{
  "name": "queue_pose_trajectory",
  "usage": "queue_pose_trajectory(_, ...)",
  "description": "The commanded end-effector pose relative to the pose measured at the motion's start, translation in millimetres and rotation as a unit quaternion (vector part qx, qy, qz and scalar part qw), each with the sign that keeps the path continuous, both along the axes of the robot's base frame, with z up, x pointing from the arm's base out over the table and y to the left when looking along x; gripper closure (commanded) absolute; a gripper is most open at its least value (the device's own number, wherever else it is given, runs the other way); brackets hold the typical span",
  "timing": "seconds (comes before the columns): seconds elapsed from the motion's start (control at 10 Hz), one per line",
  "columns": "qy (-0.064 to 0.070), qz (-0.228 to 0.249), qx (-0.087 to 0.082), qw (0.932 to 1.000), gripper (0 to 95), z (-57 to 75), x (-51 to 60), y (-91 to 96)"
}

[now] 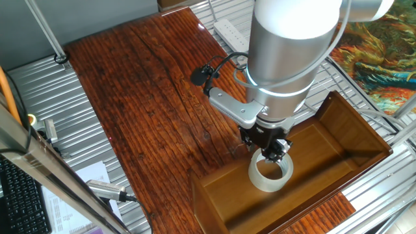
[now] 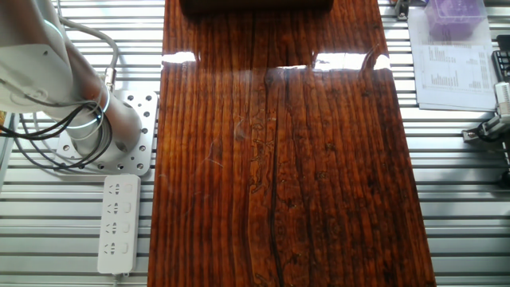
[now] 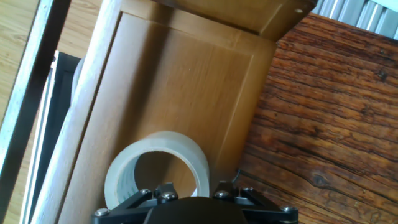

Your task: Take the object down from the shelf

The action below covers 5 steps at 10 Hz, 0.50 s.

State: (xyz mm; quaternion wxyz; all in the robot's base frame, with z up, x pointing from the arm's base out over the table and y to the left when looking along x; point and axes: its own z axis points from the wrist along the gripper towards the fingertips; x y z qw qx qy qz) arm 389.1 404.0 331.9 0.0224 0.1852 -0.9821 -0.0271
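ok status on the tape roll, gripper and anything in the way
Gripper at the tape roll, grasp unclear. Roll lying flat inside the wooden shelf. Nothing seen blocking it.

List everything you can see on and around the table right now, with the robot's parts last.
Tape roll: one, translucent whitish, lying flat inside the tray, under the gripper.
Wooden tray: one, medium brown, at one end of the table.
Table: one, dark red-brown grained.
Power strip: one, white, on the metal surface beside the table.
Printed paper: one sheet, white, on the other side of the table.
Purple box: one, above the paper.
Robot arm: one, silver and white.
Gripper: one, black, at the roll's rim; open or shut unclear.
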Motion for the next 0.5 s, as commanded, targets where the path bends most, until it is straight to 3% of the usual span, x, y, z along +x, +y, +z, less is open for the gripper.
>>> queue_pose_trajectory(0.1, 0.0, -0.001, 0.001, 1.0, 57.0, -4.0, 0.3, -1.6)
queue_pose_trajectory(0.5, -0.001, -0.001, 0.001, 1.0, 57.0, -13.6, 2.4, -2.8)
